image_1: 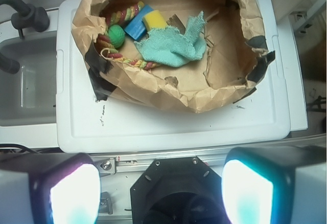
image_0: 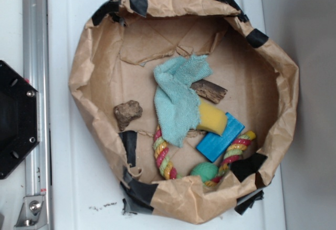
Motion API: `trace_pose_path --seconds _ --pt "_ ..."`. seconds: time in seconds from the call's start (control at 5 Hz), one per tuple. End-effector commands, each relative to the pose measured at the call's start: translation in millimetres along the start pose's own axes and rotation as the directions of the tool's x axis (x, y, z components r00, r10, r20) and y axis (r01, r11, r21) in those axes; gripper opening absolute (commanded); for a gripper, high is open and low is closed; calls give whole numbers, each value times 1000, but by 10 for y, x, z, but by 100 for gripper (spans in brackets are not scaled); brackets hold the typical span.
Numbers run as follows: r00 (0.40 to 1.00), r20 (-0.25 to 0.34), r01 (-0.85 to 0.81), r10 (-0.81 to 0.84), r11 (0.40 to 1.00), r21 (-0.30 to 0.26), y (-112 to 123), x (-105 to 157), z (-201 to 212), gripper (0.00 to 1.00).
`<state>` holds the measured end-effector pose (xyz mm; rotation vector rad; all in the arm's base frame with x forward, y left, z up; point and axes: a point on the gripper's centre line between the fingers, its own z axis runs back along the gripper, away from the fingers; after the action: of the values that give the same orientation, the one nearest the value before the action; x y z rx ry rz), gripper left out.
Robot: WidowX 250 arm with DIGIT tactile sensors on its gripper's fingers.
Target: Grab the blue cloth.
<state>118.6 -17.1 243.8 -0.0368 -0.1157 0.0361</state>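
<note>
Near the paper basin's (image_0: pixel 84 72) centre: blue cloth (image_0: pixel 177 101), crumpled, overlapping yellow sponge (image_0: pixel 211 118) and rope ring (image_0: pixel 163 156); blue block (image_0: pixel 219 138) just beside. My pincer (image_1: pixel 161 196), fingers (image_1: pixel 74 193) apart, empty, well clear above the white lid (image_1: pixel 168 127).

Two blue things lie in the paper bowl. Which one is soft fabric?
The pale aqua-blue terry cloth, crumpled and fuzzy; the bright blue rectangular block is flat and rigid.

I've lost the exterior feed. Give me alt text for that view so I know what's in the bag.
A soft pale aqua-blue terry cloth lies crumpled mid-way inside a brown paper bag nest with black-taped rim, overlapping a yellow sponge wedge. A bright blue flat block, multicoloured rope ring, green ball, brown rock and wood piece surround it; no gripper shows.
</note>
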Motion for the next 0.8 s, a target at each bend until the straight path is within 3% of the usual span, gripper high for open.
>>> trace_pose_path --seconds 0.0,0.2,0.4,0.6 --pt "1000 0 0 0 1000 0 0 0 0 100" --pt "999 42 -18 17 1000 26 182 475 -295 100" --pt "997 40 -66 65 998 18 404 907 -607 100" --pt "998 -9 -54 55 997 61 560 1209 -1044 100"
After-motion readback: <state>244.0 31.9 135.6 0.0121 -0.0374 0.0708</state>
